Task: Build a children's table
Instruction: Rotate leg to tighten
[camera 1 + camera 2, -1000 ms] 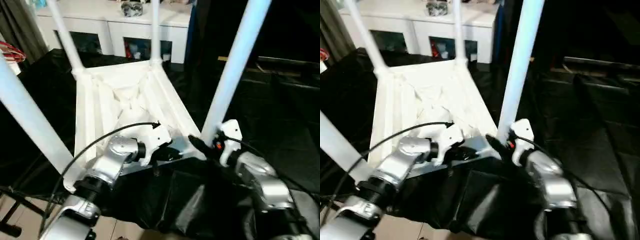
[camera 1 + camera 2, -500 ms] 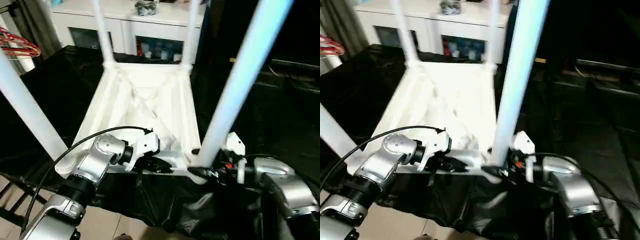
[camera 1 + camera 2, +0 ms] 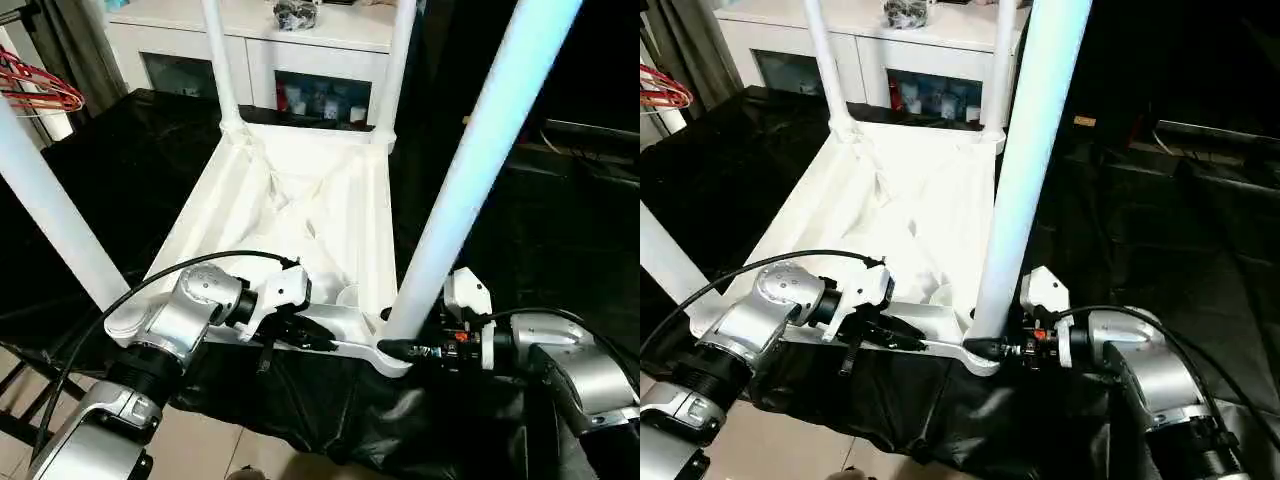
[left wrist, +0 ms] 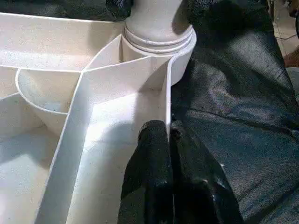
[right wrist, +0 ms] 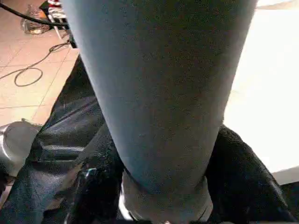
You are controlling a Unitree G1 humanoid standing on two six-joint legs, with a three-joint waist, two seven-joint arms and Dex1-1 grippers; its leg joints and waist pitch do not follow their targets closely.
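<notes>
The children's table lies upside down on black cloth, its white ribbed top (image 3: 300,200) facing up. Its white legs stand upright in the corner sockets: two far ones (image 3: 220,60) (image 3: 395,60), a near left one (image 3: 50,220) and a near right one (image 3: 470,170). My left gripper (image 3: 320,340) is shut on the thin rim wall at the top's near edge, its fingers (image 4: 149,158) pinching that wall just short of the near right socket (image 4: 159,32). My right gripper (image 3: 985,347) sits at the base of the near right leg (image 5: 159,93), with a finger pressed against each side of it.
A white cabinet with glass doors (image 3: 300,40) stands behind the table. A red hanger (image 3: 40,90) shows at the far left. Black cloth (image 3: 560,230) covers the surface on all sides. Tiled floor (image 3: 200,440) lies below the near edge.
The whole view has shifted and tilted. My right gripper's fingers have drawn in around the base of the near right leg. The left gripper keeps its hold on the rim.
</notes>
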